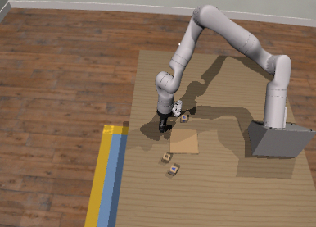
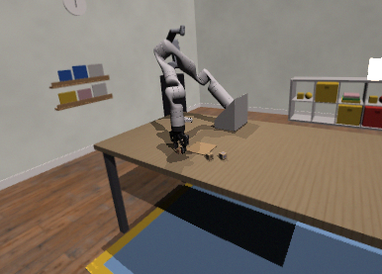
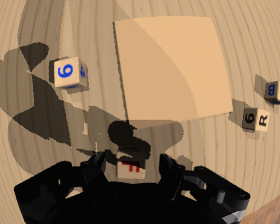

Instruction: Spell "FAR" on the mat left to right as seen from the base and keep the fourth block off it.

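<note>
My gripper (image 1: pixel 164 128) points straight down, low over the table, just left of the tan mat (image 1: pixel 184 143). It is open, and a block with a red F on top (image 3: pixel 133 168) sits between the fingers with a gap at each side. A block showing a blue 6 on one side (image 3: pixel 68 72) (image 1: pixel 184 118) lies off the mat on the table. A block marked R (image 3: pixel 255 120) (image 1: pixel 166 157) and one with a blue letter I cannot read (image 3: pixel 271 90) lie off the mat on its other side (image 1: pixel 173 170). The mat holds no block.
The arm's grey base (image 1: pixel 280 138) stands at the table's right side. The table's left edge runs close to my gripper (image 2: pixel 179 149). A blue and yellow floor mat (image 1: pixel 107 178) lies below that edge.
</note>
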Controlling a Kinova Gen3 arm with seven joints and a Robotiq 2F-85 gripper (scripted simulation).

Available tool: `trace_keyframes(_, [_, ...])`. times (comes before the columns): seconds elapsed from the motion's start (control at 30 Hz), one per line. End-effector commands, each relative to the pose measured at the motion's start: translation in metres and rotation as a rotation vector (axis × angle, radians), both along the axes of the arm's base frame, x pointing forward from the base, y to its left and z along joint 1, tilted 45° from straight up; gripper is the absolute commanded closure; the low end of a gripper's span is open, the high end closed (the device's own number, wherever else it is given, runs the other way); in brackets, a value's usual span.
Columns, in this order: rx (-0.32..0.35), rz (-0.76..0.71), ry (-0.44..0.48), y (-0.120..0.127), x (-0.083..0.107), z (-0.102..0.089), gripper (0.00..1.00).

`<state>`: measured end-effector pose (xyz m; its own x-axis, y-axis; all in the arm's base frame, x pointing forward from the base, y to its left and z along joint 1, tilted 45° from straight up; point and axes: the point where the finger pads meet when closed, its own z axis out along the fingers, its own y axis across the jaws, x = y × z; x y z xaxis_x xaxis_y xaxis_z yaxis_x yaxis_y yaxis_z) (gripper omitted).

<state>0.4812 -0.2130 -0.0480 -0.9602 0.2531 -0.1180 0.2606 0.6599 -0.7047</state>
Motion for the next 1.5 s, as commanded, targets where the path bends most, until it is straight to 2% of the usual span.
trace_keyframes(0.0, [-0.002, -0.003, -0.007, -0.0068, 0.0012, -0.0041, 0.33])
trace_keyframes(1.4, [-0.002, -0.003, -0.01, -0.0083, 0.0016, -0.0044, 0.33])
trace_keyframes(1.43, [-0.002, -0.003, -0.01, -0.0083, 0.0016, -0.0044, 0.54])
trace_keyframes(1.47, [-0.002, -0.003, -0.01, -0.0083, 0.0016, -0.0044, 0.54])
